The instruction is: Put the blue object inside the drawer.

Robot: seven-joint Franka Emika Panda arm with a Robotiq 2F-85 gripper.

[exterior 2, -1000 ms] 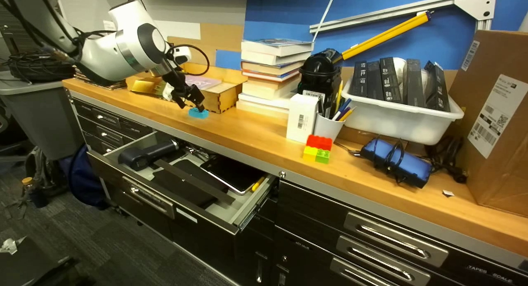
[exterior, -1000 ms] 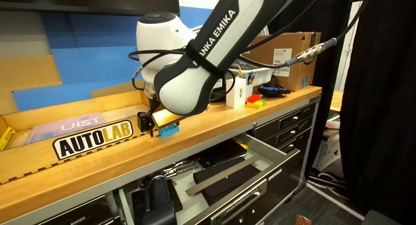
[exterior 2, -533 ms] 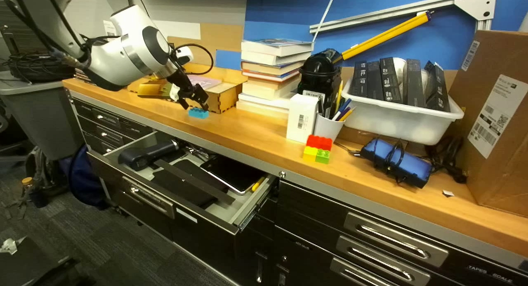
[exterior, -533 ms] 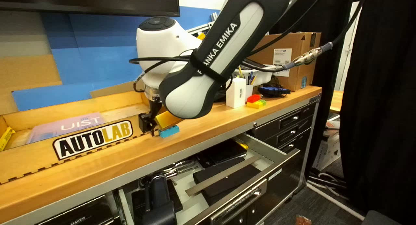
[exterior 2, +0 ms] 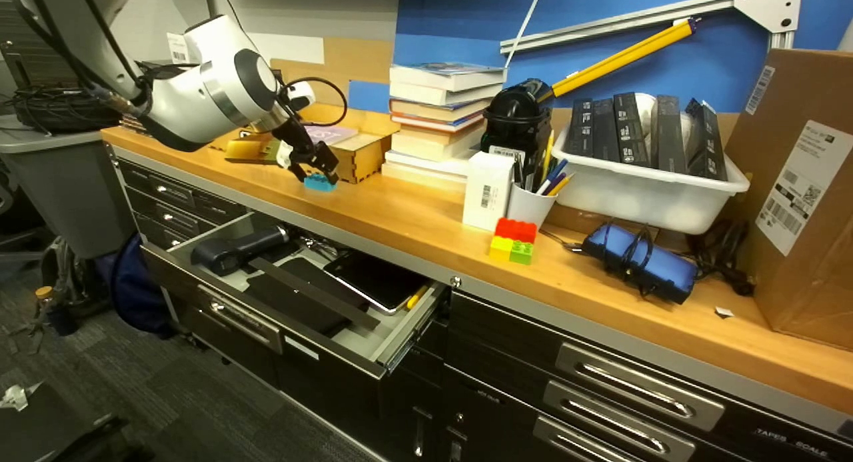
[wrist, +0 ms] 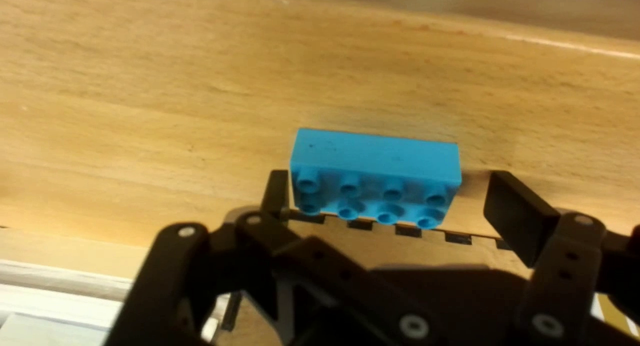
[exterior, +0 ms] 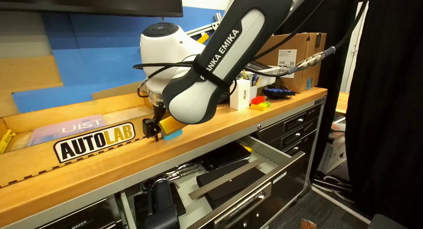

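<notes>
Claw: My one claw [wrist: 387,196] is hanging over the bench [exterior 2: 413,212]; its two fingers [wrist: 275,192] are standing wide apart, one at each end of the block [wrist: 377,159].
Block: One blue block is lying on the bench between my fingers, nearer one than the other, showing eight studs [wrist: 392,189] in two rows of four.
Drawer: One drawer [exterior 2: 405,326] is standing open below the bench edge, showing one bar handle [exterior: 244,208].
In the drawer: One dark tool [exterior 2: 223,257], one strip [exterior 2: 310,291], one slab [exterior 2: 383,282] and one yellow piece [exterior 2: 417,297] are lying there; one black pad [exterior: 238,185] is lying partly under the strip.
Bricks: One red, yellow and green brick stack [exterior 2: 513,239] is sitting on the bench.
Beyond: One pile of books [exterior 2: 426,139], one white box [exterior 2: 485,192], one cup [exterior 2: 531,209] of pens [exterior 2: 558,171], one tub [exterior 2: 640,205] and one carton [exterior 2: 793,302] are standing along the bench.
Hidden: In an exterior view, a gold piece [exterior: 172,125] beside my arm [exterior: 228,50] is covering part of the block.
Cut off: The top edge is cropping my arm in both exterior views.
Hard to see: I cannot tell whether the nearer finger is touching the block; the metal tools [exterior: 180,172] are overlapping too much for counting.
</notes>
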